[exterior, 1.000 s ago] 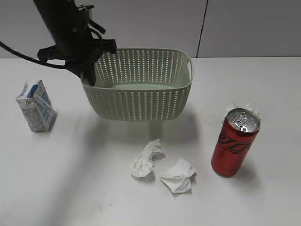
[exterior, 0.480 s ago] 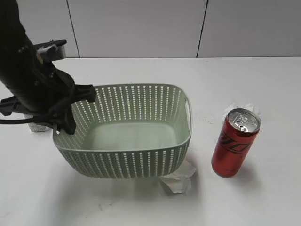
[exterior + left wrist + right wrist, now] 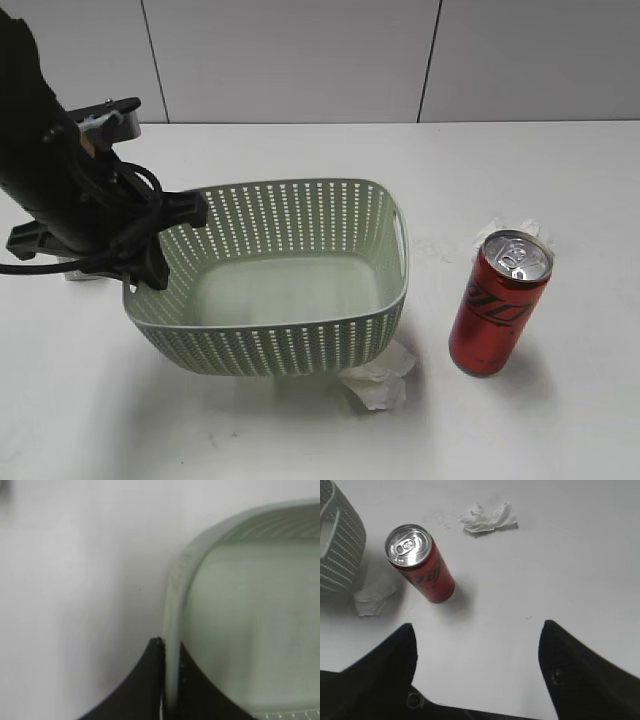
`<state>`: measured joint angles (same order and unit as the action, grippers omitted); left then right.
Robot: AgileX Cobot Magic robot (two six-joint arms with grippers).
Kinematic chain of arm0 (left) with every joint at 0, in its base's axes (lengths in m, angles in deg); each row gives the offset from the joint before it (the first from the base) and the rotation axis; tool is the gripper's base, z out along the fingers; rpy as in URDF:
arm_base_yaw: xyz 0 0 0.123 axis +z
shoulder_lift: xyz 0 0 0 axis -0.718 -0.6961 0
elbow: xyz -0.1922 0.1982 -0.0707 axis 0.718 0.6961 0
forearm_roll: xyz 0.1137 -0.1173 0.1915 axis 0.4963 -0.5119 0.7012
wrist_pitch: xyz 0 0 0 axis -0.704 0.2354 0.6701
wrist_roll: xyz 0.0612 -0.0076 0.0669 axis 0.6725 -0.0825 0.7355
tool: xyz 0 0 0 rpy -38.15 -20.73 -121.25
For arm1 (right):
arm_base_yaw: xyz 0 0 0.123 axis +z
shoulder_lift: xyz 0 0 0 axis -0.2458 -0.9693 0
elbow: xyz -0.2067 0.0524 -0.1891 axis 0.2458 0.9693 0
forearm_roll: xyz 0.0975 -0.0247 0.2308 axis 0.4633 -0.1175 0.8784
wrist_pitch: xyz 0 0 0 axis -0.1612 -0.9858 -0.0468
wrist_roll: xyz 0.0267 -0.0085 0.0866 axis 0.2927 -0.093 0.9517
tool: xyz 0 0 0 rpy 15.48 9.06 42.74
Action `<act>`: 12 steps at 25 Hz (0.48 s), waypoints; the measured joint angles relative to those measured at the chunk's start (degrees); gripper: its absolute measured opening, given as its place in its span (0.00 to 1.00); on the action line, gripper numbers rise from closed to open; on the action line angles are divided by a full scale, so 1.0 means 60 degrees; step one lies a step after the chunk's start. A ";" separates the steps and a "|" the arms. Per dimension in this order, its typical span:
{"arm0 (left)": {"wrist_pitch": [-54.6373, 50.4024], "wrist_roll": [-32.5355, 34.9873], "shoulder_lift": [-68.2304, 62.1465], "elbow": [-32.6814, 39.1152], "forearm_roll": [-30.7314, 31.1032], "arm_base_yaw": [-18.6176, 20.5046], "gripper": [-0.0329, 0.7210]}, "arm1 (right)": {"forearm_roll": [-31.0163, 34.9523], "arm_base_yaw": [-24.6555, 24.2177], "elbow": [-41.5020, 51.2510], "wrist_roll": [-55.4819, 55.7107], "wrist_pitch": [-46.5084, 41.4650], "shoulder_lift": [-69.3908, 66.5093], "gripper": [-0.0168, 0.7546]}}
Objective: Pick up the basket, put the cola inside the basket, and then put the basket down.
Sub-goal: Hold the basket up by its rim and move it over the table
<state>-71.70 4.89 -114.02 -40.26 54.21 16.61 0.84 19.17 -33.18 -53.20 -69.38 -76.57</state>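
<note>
Exterior view: left gripper clamped on the left rim of the basket, which looks lifted and tilted toward the camera over the white table; its lower right corner hangs over a crumpled tissue. The cola stands upright on the table, right of the basket and apart from it, with another tissue wad just behind it. A bit of some object shows behind the left arm, too hidden to name. Right arm not in this view. Left wrist view: blurred, dark fingers pinch the thin basket rim from both sides, closed on it, pale basket floor to the right. Right wrist view: right gripper has its jaws spread wide and empty, hovering well short of the cola; basket corner at top left, one tissue beside the can's base, another tissue beyond. Risks, as I judge: one-sided rim pinch on a tilted basket could slip or swing once the can's weight lands; a tall slim can tips easily if a finger knocks it on approach. The tissue near the can base could snag a finger; the one under the basket could leave it resting unevenly at set-down.
</note>
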 joint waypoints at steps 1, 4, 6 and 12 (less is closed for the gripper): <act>0.0076 0.0000 0.0003 0.0037 0.0012 0.0000 0.04 | 0.0153 0.0000 -0.0397 -0.0034 -0.0145 -0.0622 0.78; 0.0267 -0.0009 0.0003 0.0221 0.0088 0.0000 0.04 | 0.0906 0.0000 -0.1459 -0.0190 -0.0480 -0.2347 0.78; 0.0374 -0.0019 0.0010 0.0394 0.0126 0.0000 0.04 | 0.1649 0.0000 -0.2133 -0.0489 -0.0742 -0.3513 0.78; 0.0462 -0.0017 0.0010 0.0508 0.0338 0.0000 0.04 | 0.2226 0.0689 -0.3680 -0.0733 -0.1413 -0.6460 0.78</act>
<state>-68.93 4.79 -113.96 -37.22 56.23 16.61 14.19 23.31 -55.26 -57.60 -77.85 -115.34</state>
